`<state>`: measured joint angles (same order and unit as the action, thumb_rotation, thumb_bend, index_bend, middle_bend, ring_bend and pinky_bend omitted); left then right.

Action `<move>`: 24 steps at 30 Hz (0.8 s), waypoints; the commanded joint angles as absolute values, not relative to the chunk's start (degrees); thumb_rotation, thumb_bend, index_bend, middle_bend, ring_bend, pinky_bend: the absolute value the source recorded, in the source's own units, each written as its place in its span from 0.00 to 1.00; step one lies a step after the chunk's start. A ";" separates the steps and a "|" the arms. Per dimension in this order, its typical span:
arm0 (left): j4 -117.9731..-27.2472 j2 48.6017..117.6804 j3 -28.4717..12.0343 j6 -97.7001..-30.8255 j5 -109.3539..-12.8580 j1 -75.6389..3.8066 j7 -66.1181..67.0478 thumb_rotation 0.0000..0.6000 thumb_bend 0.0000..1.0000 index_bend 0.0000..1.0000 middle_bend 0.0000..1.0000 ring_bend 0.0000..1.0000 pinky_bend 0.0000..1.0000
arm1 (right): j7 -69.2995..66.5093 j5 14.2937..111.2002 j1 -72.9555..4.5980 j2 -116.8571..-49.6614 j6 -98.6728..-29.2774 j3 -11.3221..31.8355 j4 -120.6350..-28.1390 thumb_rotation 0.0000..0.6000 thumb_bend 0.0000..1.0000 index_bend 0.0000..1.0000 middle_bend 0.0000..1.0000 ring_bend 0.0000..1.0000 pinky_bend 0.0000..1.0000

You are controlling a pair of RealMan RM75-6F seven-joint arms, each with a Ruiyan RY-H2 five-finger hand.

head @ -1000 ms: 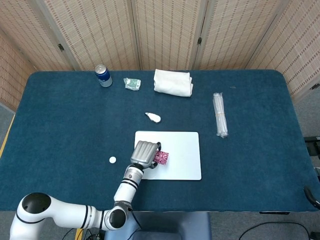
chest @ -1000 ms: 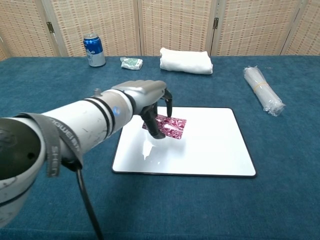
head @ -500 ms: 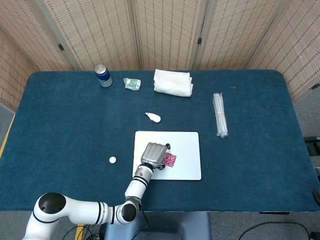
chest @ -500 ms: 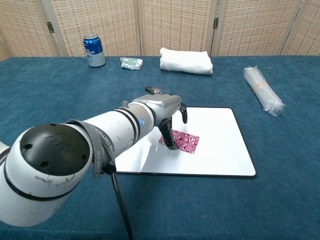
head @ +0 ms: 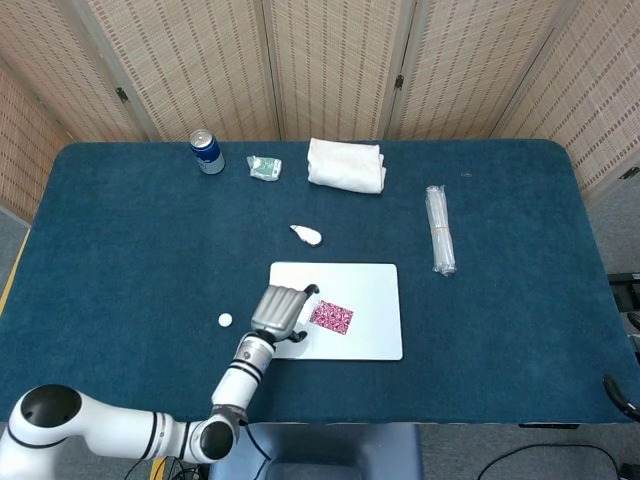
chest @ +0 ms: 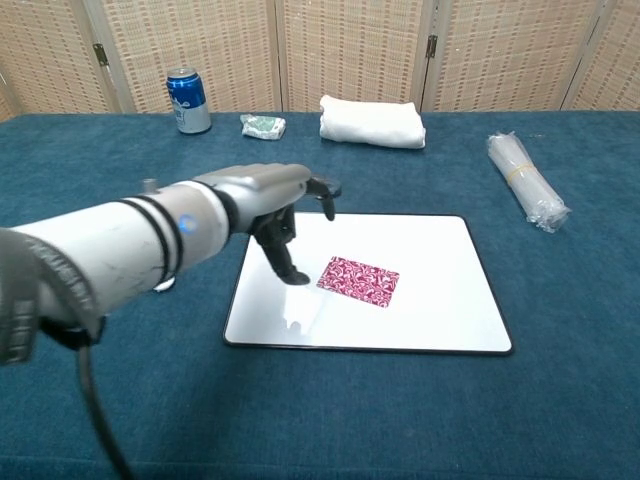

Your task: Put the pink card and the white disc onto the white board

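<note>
The left hand (chest: pixel 275 205) is seen low over the near-left part of the white board (chest: pixel 430 300), fingers spread and pointing down, nothing held in them. In the head view the same hand (head: pixel 279 311) overlaps the board's left edge. One fingertip (chest: pixel 298 277) hangs just above the board surface; contact cannot be confirmed. The right hand is only partly seen, at the head view's right edge.

Just right of the hand, clear of the fingers, the pink card (chest: pixel 358 280) is found lying flat on the board, slightly askew. In the head view the card (head: pixel 331 318) sits near the board's middle.

To the hand's left, off the board, the white disc (head: pixel 225 320) is noted on the blue table cloth (head: pixel 120 260); in the chest view it is partly hidden behind the arm.

Beyond the hand, a small white lump (head: pixel 307 235) is seen on the cloth, just past the board's far edge. Far right of the hand, a clear wrapped roll (chest: pixel 525 180) lies lengthwise. At the far edge are noted a blue can (chest: pixel 188 100) standing upright, a crumpled green-white packet (chest: pixel 263 125), and a folded white towel (chest: pixel 371 121).
</note>
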<state>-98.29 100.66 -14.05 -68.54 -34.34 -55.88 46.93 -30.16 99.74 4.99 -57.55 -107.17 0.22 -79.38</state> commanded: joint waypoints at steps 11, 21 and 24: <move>-100.79 91.42 -4.01 -70.61 -44.30 -43.13 33.43 1.00 0.25 0.41 1.00 1.00 1.00 | -22.37 103.27 3.53 -57.70 -104.56 -1.33 -83.14 1.00 0.29 0.00 0.00 0.00 0.00; -93.44 91.68 -6.41 -62.69 -43.70 -43.45 28.71 1.00 0.26 0.43 1.00 1.00 1.00 | -19.63 102.18 2.80 -57.62 -102.46 -1.23 -84.82 1.00 0.28 0.00 0.00 0.00 0.00; -91.72 91.60 -7.03 -60.79 -43.10 -43.70 28.05 1.00 0.27 0.44 1.00 1.00 1.00 | -19.09 101.90 2.60 -57.60 -102.06 -1.15 -85.13 1.00 0.29 0.00 0.00 0.00 0.00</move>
<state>-92.19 91.66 -6.68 -61.41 -43.43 -43.55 28.42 -19.15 101.96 2.64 -57.61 -102.12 -1.17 -85.07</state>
